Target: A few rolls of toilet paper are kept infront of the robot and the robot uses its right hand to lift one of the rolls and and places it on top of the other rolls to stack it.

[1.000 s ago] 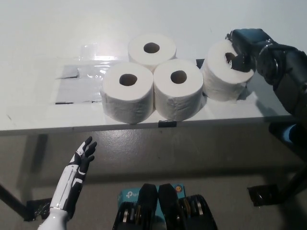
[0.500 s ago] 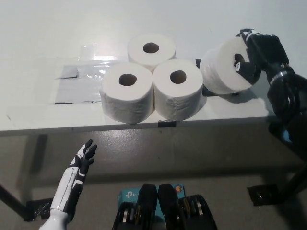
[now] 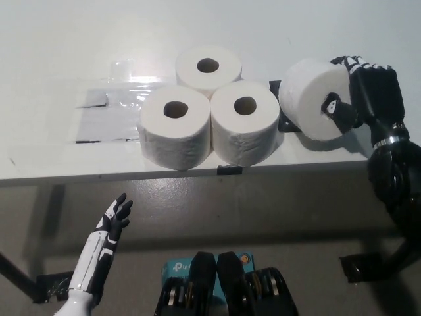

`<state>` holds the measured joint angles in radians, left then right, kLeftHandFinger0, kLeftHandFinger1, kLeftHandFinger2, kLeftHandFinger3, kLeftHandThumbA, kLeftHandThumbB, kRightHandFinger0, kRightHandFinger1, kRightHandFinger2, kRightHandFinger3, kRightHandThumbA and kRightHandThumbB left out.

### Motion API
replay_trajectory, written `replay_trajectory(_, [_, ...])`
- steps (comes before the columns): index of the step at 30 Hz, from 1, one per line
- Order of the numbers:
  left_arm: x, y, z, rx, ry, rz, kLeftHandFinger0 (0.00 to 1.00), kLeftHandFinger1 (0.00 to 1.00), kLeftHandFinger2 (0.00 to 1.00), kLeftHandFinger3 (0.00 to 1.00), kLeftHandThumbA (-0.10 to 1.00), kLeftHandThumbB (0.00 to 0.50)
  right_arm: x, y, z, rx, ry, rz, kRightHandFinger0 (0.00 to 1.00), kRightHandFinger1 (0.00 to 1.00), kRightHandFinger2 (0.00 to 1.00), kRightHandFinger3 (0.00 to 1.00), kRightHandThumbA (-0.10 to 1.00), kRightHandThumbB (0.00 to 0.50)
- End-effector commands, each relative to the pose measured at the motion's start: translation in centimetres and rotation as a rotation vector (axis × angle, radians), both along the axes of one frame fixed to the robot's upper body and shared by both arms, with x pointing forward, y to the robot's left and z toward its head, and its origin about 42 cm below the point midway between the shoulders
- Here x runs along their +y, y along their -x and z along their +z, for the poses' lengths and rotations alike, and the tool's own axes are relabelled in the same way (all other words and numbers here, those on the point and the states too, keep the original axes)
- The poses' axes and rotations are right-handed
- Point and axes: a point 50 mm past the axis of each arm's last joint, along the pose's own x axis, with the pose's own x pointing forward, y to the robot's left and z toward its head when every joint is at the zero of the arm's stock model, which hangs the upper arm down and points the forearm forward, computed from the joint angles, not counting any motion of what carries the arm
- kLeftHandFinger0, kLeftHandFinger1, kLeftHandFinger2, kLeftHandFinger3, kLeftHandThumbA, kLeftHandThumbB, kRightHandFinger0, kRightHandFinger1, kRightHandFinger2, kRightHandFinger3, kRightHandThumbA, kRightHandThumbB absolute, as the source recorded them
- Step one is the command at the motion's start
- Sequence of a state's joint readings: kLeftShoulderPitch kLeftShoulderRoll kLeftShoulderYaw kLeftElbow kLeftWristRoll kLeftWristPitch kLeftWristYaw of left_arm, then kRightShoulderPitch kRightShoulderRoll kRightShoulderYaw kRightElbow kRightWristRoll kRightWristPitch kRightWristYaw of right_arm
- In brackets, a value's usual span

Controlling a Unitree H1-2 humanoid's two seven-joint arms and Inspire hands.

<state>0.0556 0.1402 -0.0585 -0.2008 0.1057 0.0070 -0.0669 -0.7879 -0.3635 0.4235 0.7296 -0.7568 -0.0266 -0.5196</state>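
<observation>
Lifted and tilted since before, the roll (image 3: 314, 97) sits pinched in the right hand (image 3: 368, 99) fingers (image 3: 337, 108).

Right robot hand (image 3: 366, 92) clenched, seemingly raised.

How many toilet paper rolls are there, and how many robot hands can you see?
Toilet paper rolls standing on the table: 3 (back roll, front left roll, front middle roll)
Toilet paper rolls held tilted in the black right hand: 1 (lifted roll)
Robot hands: 2 (the white left hand rests low, open)
Total: 4 rolls, 2 hands
</observation>
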Motion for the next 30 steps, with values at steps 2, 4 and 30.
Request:
replay_trajectory(2, [0.0,0.7,1.3,-0.072,0.020,0.000,1.00,1.00,1.00,1.00,1.00,0.326,0.3,1.5,12.5,-0.772,-0.071,-0.005,0.00,0.08,0.70,0.81,-0.10,0.221])
replay_trajectory(4, [0.0,0.8,1.1,-0.070,0.023,0.001,1.00,1.00,1.00,1.00,1.00,0.333,0.3,1.6,13.3,-0.797,-0.064,-0.001,0.00,0.10,0.72,0.85,-0.10,0.208])
replay_trajectory(30, [0.1,0.9,1.1,-0.072,0.026,0.000,1.00,1.00,1.00,1.00,1.00,0.321,7.4,3.9,21.7,-0.882,0.075,0.274,0.00,0.00,0.55,0.51,-0.10,0.324])
